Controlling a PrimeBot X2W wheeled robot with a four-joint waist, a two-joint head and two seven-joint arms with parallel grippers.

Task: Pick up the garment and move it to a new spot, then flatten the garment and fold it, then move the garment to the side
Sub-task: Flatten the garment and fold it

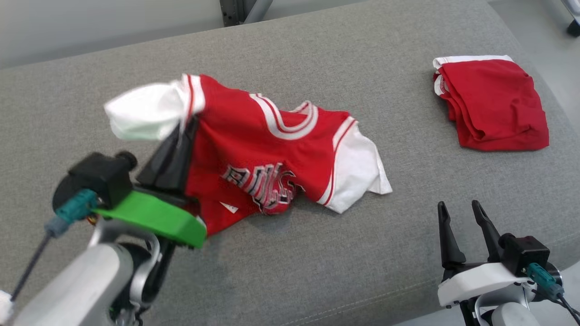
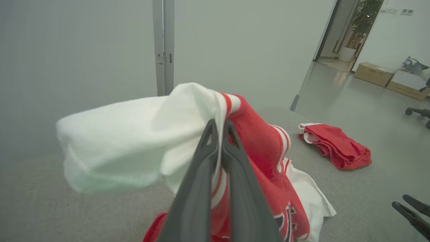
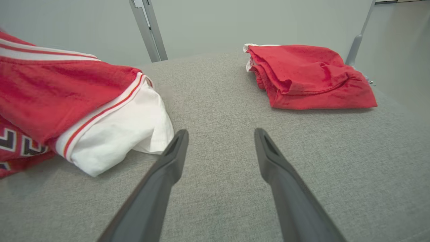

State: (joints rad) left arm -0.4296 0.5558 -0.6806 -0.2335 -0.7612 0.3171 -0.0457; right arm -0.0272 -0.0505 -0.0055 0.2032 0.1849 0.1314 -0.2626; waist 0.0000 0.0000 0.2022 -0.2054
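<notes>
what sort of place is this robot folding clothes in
Likely an office or lab rather than a home: beyond the grey upholstered surface holding the red jersey are cardboard boxes along a wall, an office chair's wheeled base, and a potted plant.

Soft, even indoor light throughout.
A faint shadow lies on the bench (image 1: 290,253) under the jersey (image 1: 253,149). In the left wrist view the white sleeve (image 2: 124,141) is blurred, the wall behind it hazy, and the fingers (image 2: 198,188) close to the lens look soft. In the right wrist view the post (image 3: 147,30) leans, bent by the wide lens.
</notes>
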